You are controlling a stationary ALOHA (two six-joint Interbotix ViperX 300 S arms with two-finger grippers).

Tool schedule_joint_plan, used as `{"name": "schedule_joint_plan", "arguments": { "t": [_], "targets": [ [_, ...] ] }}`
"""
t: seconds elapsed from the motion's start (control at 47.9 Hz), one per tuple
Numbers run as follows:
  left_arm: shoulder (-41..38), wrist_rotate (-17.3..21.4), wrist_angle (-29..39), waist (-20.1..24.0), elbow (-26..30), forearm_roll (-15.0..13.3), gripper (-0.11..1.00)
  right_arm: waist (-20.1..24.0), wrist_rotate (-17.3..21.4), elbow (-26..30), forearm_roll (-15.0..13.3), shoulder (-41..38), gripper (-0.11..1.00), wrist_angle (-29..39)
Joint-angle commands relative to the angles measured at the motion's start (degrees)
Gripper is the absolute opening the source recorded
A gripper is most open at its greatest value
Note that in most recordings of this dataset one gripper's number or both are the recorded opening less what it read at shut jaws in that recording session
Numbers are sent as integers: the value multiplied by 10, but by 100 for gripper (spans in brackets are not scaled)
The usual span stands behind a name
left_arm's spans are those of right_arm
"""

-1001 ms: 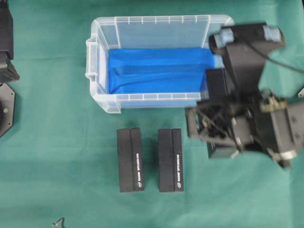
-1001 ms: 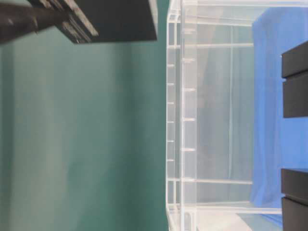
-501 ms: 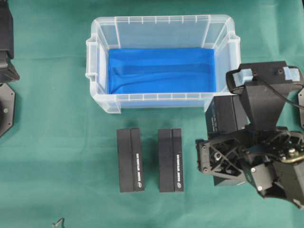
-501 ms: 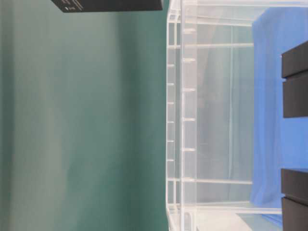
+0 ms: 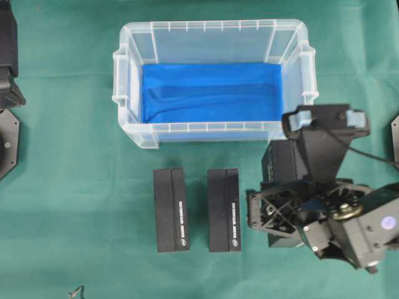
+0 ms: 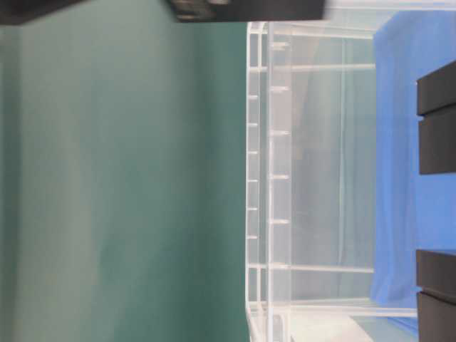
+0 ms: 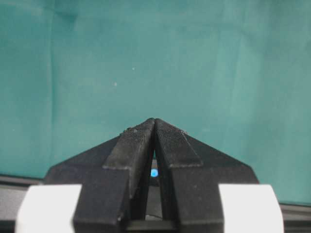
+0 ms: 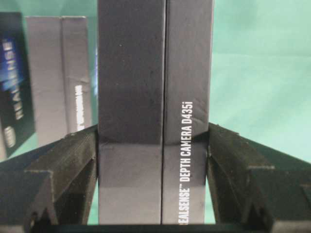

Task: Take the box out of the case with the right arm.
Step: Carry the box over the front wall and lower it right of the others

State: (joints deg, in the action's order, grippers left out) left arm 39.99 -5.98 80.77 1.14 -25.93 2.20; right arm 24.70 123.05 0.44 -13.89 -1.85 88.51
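Observation:
The case (image 5: 124, 93) is a clear bin with a blue lining (image 5: 212, 93); no box lies in it. My right gripper (image 5: 280, 208) is shut on a black box (image 5: 283, 163) outside the case, just in front of its right front corner. In the right wrist view the box (image 8: 155, 87), lettered "DEPTH CAMERA", fills the gap, and both pads (image 8: 77, 150) press its sides at the right gripper (image 8: 154, 133). My left gripper (image 7: 154, 121) is shut on nothing over bare green cloth.
Two more black boxes (image 5: 171, 209) (image 5: 224, 209) lie side by side in front of the case, left of the held one. The left arm (image 5: 7, 62) stays at the far left edge. The case wall (image 6: 285, 178) fills the right half of the table-level view.
The right gripper has carried the box from the case's right end towards the front of the table, then slightly left towards the other two boxes. The left arm has not moved.

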Motion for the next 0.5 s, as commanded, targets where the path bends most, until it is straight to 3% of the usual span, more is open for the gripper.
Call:
{"name": "schedule_joint_plan", "arguments": {
  "t": [0.0,0.229,0.48],
  "targets": [
    [0,1,-3,2,14,1,0,1,9,-25,6,10,64,-39],
    [0,2,-3,2,14,1,0,0,37,-117,33,8,64,-134],
    [0,2,-3,1,14,1,0,-5,43,-183,41,2,64,-236]
  ]
}}
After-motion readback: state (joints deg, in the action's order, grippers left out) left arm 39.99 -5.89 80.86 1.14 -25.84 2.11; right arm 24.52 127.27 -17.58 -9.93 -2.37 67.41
